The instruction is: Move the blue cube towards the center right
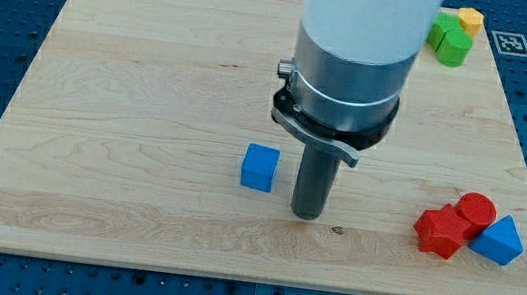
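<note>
Our tip (307,213): just right of blue cube (260,167), apart | claw: none fitted | advice: we reposition to cube's left, then push rightward.

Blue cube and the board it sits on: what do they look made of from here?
The blue cube looks like painted wood or moulded plastic; its even, matte colour and crisp edges leave that open. The wooden board appears to be pale, smooth-finished timber, judging by its visible grain lines and joined planks. My tip stands just to the cube's right in the view, apart from it.
</note>
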Motion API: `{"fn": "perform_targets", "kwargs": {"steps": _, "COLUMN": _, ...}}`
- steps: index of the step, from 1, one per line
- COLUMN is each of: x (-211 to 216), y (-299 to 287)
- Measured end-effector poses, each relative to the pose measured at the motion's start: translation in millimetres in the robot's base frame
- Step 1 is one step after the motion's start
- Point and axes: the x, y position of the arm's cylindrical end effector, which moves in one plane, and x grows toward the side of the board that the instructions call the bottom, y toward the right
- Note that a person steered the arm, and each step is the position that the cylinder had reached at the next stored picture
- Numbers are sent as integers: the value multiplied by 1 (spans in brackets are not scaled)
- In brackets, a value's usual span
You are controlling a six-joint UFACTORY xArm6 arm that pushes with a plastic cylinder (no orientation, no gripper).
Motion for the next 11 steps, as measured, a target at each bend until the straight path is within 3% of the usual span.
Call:
{"fn": "perform_targets", "kwargs": {"steps": 1, "x": 27, "y": -33}}
{"fn": "perform_targets", "kwargs": {"steps": 3, "x": 23, "y": -106}}
{"fn": "perform_targets", "kwargs": {"steps": 4, "x": -48, "y": -103}}
{"fn": "perform_targets", "kwargs": {"steps": 5, "x": -62, "y": -103}}
{"fn": "perform_targets", "kwargs": {"steps": 9, "x": -58, "y": 15}}
{"fn": "perform_targets", "kwargs": {"steps": 11, "x": -80, "y": 6}}
